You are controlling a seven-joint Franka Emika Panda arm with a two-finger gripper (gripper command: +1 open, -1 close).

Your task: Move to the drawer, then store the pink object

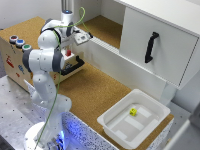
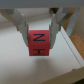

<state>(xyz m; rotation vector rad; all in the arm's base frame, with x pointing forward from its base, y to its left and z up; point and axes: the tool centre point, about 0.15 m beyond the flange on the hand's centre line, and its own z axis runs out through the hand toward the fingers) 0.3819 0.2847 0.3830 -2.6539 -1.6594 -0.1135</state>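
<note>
Claw (image 2: 39,31) fingers (image 2: 19,27) press on either side of the pink object (image 2: 38,43), a small cube with black letters on its face, so the block is held and carried. Beneath it the wrist view shows a white floor and pale walls, which I judge to be the inside of the drawer (image 2: 60,70); the cube hangs above that floor, though I cannot tell whether it touches. In the exterior view the claw (image 1: 68,50) sits at the light wooden box (image 1: 15,57) on the exterior view's left, just above the black bar handle (image 1: 72,66) of the pulled-out drawer (image 1: 75,67), with the arm hiding most of it. Reaching the drawer looks done. What remains, by my reading, is lowering the cube, letting go and withdrawing. Well apart on the cork counter (image 1: 95,90) stands a white tray (image 1: 112,122) holding a small yellow piece (image 1: 133,112).
</note>
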